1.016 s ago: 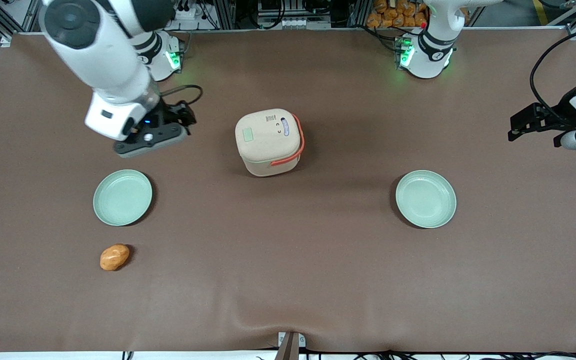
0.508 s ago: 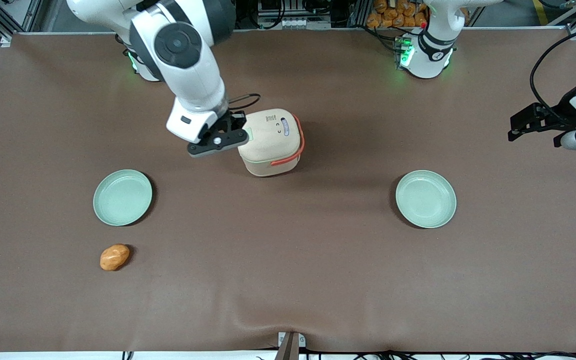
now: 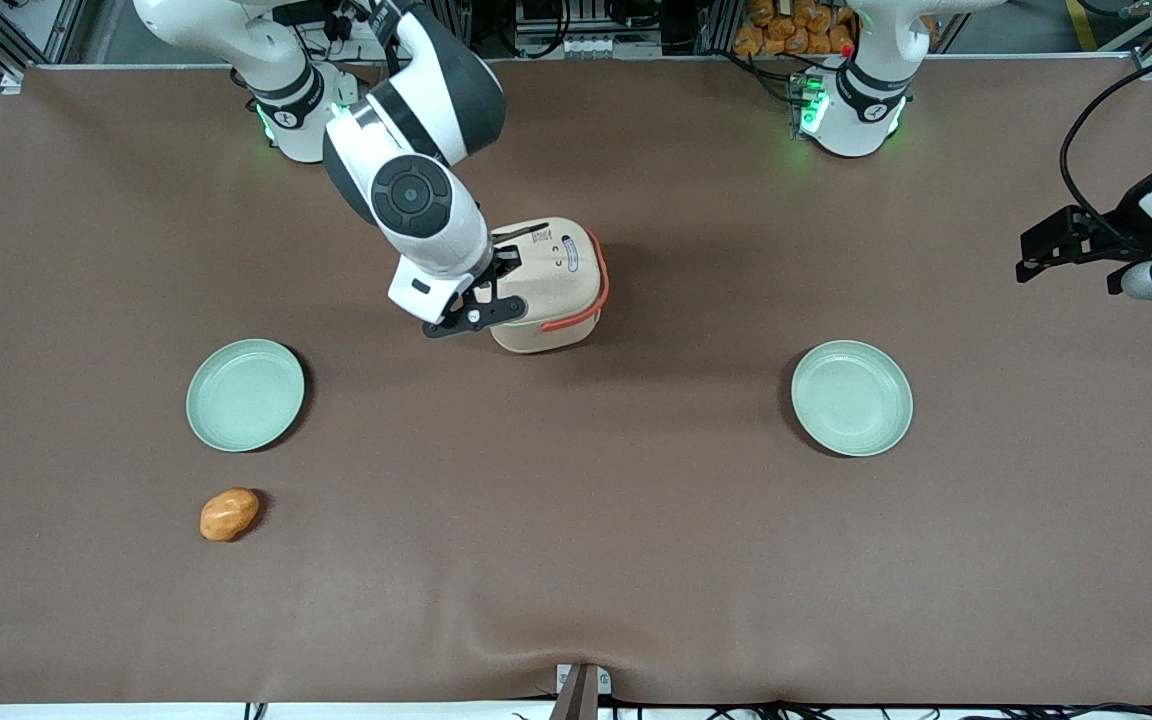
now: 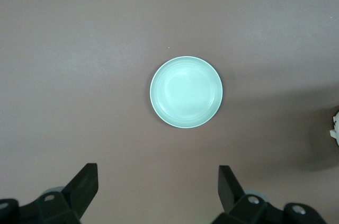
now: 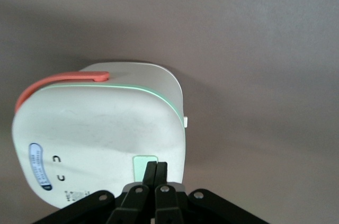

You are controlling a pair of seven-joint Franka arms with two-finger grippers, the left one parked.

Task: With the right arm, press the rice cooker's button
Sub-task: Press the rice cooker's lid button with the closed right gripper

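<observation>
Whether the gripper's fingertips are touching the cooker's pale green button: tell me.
Cannot tell. In the right wrist view the shut gripper overlaps the button on the rice cooker, but neither contact nor a gap shows plainly.

You are looking at a brown mat [image 3: 576,560] that covers the whole table, evenly lit from above so shadows on it stay soft, with a shallow wrinkle [image 3: 536,640] rising in it near the middle of the edge closest to the front camera. Just at that edge of the mat you will find a small metal bracket [image 3: 581,690] and a white strip [image 3: 136,712] running along the border. Along the mat's edge farthest from the front camera stand aluminium frame rails [image 3: 456,25], black cables [image 3: 576,20], a heap of orange items [image 3: 786,25] and grey floor [image 3: 1016,25].
</observation>
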